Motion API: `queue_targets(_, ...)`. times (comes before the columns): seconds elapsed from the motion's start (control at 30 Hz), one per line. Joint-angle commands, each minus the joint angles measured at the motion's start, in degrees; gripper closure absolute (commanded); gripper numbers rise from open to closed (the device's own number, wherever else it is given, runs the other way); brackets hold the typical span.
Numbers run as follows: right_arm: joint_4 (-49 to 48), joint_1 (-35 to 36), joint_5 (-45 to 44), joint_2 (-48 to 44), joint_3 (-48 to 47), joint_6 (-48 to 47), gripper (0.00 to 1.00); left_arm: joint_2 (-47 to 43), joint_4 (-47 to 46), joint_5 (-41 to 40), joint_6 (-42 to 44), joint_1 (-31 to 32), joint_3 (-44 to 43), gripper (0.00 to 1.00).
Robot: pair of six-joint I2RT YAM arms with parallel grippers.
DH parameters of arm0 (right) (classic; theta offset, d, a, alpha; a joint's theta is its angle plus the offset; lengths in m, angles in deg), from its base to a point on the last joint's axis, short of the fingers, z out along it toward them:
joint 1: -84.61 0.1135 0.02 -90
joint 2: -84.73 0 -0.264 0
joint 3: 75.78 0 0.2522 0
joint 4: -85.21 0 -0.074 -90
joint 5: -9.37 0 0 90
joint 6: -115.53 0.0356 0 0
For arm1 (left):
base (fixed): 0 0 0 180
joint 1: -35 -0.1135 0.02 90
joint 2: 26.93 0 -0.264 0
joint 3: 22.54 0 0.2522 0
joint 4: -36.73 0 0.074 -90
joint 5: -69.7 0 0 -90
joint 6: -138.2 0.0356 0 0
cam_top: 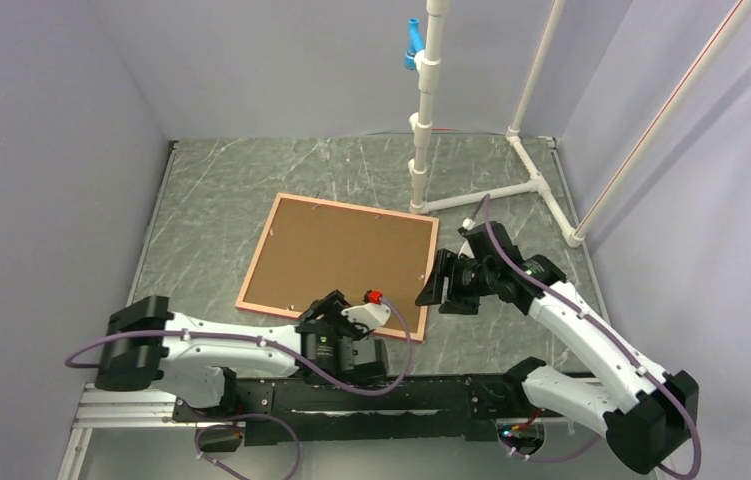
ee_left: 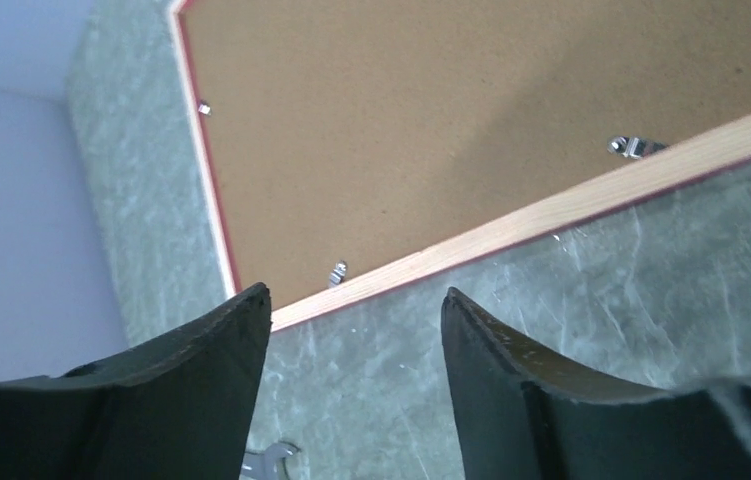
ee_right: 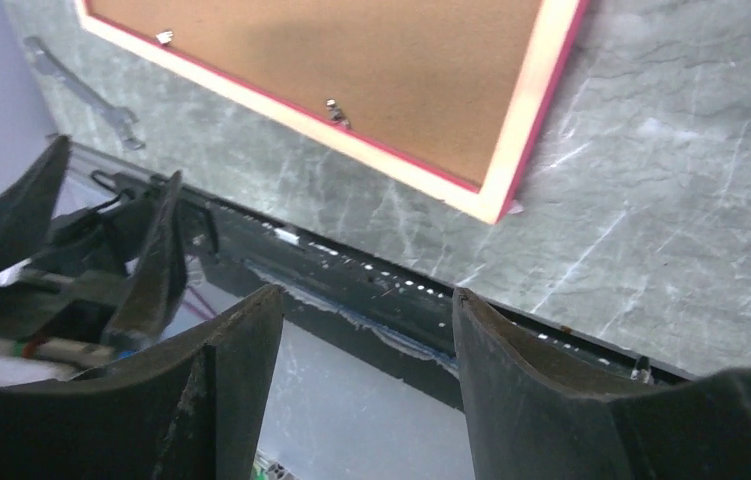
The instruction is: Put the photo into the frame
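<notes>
The frame (cam_top: 259,250) lies flat mid-table with its back up, a salmon border around a brown backing board (cam_top: 341,250). The photo is hidden. My left gripper (cam_top: 329,305) hovers at the frame's near edge, open with nothing between its fingers. In the left wrist view the gripper (ee_left: 354,295) stands over bare table just short of the frame's wooden edge (ee_left: 551,210) and the board (ee_left: 431,120). My right gripper (cam_top: 436,282) hangs just off the frame's near right corner, open and empty. The right wrist view shows this gripper (ee_right: 368,292) above the table's near rail, with the frame's corner (ee_right: 536,110) beyond.
Small metal tabs (ee_left: 634,147) sit along the board's edge. A flat wrench (ee_right: 81,90) lies on the table near the left arm. A white pipe stand (cam_top: 421,130) with a blue clip (cam_top: 411,45) rises at the back right. Walls close in three sides.
</notes>
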Motion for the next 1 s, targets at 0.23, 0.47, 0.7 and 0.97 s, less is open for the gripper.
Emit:
queue_targets(0.23,-12.0,2.7,-8.1,17.4,3.9,-1.7,0.35,-19.9,-27.1,32.2,12.1,-13.1,13.0,0.16)
queue_targets(0.47,-16.5,5.5,-11.5,28.2,3.4,-0.4,0.5,-27.9,-32.6,45.8,11.8,-20.2,17.8,0.04)
queue_targets(0.7,-15.1,8.6,-15.3,34.0,2.4,-0.1,0.57,-29.3,-32.4,49.6,12.2,-22.4,18.3,0.01)
queue_targets(0.97,-14.2,9.3,-15.4,35.8,1.2,-1.6,1.0,-27.9,-31.6,51.9,18.8,-22.7,17.2,0.01)
